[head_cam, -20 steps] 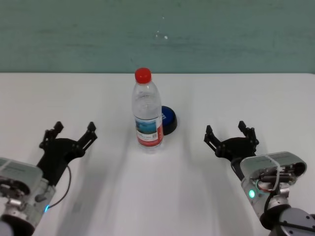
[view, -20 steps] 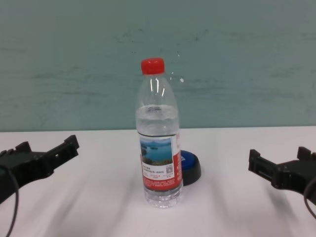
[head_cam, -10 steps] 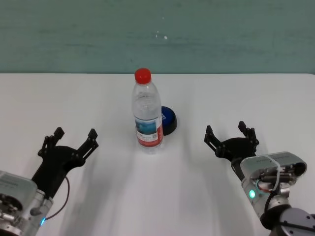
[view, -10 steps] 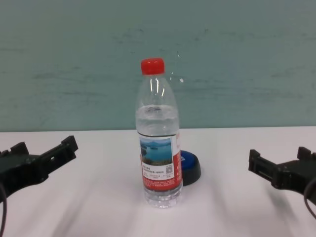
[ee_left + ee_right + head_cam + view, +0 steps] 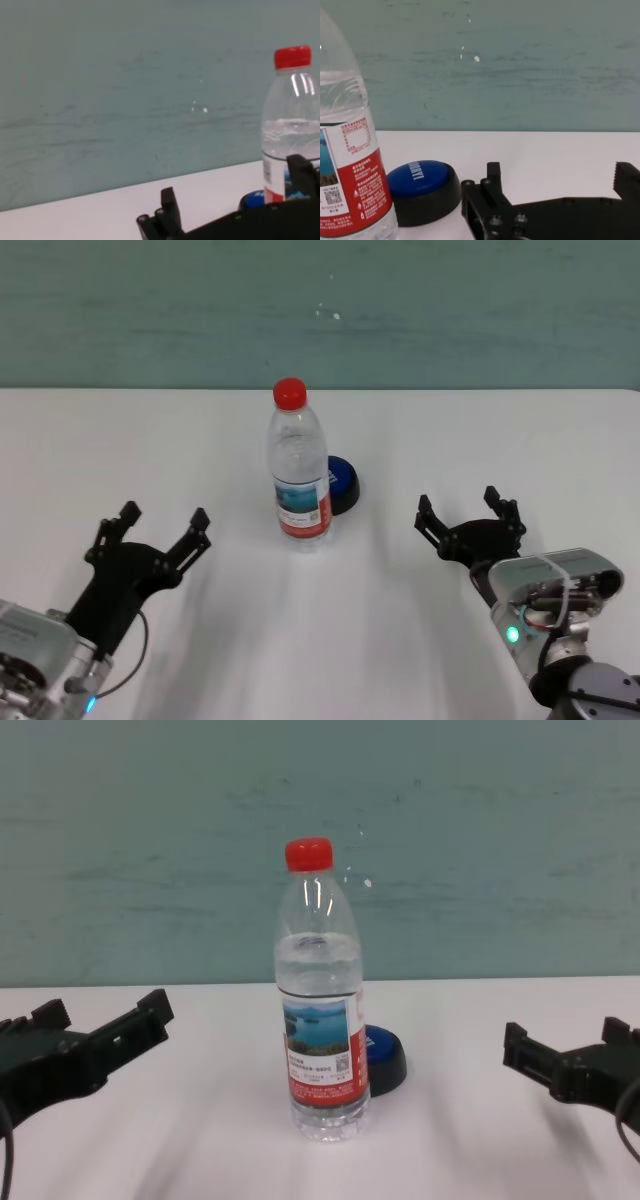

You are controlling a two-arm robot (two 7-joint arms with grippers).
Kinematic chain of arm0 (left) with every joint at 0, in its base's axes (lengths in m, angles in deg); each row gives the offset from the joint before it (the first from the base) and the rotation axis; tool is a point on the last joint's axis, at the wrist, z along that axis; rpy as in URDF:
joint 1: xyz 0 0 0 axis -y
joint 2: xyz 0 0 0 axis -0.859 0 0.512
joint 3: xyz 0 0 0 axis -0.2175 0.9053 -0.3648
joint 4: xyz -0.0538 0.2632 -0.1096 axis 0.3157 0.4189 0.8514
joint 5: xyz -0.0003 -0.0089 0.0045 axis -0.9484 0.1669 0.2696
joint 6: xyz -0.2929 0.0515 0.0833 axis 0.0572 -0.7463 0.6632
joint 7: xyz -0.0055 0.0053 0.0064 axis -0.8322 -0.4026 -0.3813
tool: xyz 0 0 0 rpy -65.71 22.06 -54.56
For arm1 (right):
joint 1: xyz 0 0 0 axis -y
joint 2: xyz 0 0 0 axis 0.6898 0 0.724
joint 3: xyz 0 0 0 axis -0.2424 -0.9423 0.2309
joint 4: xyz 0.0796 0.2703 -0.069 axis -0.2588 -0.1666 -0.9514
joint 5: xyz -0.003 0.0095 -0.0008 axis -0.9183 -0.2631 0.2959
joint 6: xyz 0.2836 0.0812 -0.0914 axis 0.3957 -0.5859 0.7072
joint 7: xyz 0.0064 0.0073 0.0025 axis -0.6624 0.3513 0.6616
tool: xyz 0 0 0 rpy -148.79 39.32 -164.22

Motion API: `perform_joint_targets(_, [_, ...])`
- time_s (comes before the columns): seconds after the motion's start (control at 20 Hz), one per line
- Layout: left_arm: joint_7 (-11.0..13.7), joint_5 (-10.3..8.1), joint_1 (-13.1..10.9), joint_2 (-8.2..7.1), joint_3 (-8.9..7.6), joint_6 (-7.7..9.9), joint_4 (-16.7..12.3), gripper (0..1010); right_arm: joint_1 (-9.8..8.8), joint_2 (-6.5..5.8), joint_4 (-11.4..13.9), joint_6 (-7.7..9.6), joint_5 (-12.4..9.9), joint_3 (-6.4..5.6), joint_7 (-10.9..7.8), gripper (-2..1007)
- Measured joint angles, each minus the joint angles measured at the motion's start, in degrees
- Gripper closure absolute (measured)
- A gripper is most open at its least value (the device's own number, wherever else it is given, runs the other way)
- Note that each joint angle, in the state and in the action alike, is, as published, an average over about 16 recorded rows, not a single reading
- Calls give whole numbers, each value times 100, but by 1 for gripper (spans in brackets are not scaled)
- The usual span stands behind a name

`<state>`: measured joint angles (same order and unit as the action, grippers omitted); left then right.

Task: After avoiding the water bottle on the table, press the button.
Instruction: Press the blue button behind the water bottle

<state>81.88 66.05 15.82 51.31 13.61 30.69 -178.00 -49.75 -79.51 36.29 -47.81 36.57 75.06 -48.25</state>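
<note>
The water bottle point(image 5: 298, 478) stands upright at the middle of the white table point(image 5: 480, 430), red cap on top; it also shows in the chest view point(image 5: 320, 1010), left wrist view point(image 5: 291, 130) and right wrist view point(image 5: 347, 150). The blue button point(image 5: 343, 484) on a black base sits just behind and to the right of the bottle, partly hidden by it; it shows in the chest view point(image 5: 384, 1055) and right wrist view point(image 5: 422, 190). My left gripper point(image 5: 160, 530) is open, left of the bottle and nearer to me. My right gripper point(image 5: 468, 513) is open, to the right of the button.
A teal wall point(image 5: 320, 310) rises behind the table's far edge. Bare white tabletop lies on both sides of the bottle and in front of it.
My left gripper has moved to the right, toward the bottle, and a little nearer to me. The right arm, the bottle and the button have not moved.
</note>
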Motion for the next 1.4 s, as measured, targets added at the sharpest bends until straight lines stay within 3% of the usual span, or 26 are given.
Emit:
perform_joint_targets(0.65, [21,103,-53,-29,141,-88,-79,0,0,0,0,0,0,0,0,1])
perform_joint_targets(1.4, [-97,455,146,34,317,-85,133,0,0,0,0,0,0,0,0,1])
